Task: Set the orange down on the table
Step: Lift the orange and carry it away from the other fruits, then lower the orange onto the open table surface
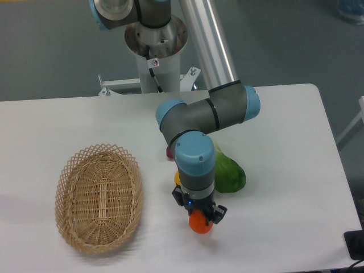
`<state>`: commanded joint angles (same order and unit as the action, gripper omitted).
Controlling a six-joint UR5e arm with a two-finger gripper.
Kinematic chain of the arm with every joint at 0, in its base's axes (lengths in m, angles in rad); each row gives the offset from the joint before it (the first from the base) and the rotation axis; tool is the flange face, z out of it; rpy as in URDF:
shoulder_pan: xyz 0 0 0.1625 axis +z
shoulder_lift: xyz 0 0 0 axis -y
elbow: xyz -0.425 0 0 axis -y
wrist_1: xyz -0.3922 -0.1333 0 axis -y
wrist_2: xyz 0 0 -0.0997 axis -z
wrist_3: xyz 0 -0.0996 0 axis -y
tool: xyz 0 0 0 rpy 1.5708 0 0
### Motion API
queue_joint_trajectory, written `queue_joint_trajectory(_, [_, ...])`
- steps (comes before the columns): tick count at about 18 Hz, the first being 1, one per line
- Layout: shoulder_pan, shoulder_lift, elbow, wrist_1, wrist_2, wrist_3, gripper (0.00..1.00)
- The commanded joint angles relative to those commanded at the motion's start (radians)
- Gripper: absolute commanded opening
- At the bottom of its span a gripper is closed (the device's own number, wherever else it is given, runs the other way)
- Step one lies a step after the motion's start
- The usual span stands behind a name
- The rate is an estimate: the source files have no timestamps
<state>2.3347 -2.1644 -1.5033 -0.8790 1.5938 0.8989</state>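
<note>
The orange (199,223) is a small bright toy fruit held at or just over the white table (284,227), near its front edge. My gripper (199,217) points straight down and is shut on the orange, its fingers on either side of it. I cannot tell whether the orange touches the tabletop. The arm's wrist hides the top of the orange.
A green fruit (228,174) lies just right of the wrist. A yellow fruit (177,178) peeks out at the wrist's left, and a magenta fruit (169,152) is mostly hidden behind the arm. An oval wicker basket (98,197) sits at the left.
</note>
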Motion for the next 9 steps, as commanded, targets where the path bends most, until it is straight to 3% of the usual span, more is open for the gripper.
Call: queue_joint_trajectory(9, [-0.014,-0.018,0.0,-0.002,0.041,0.0,0.38])
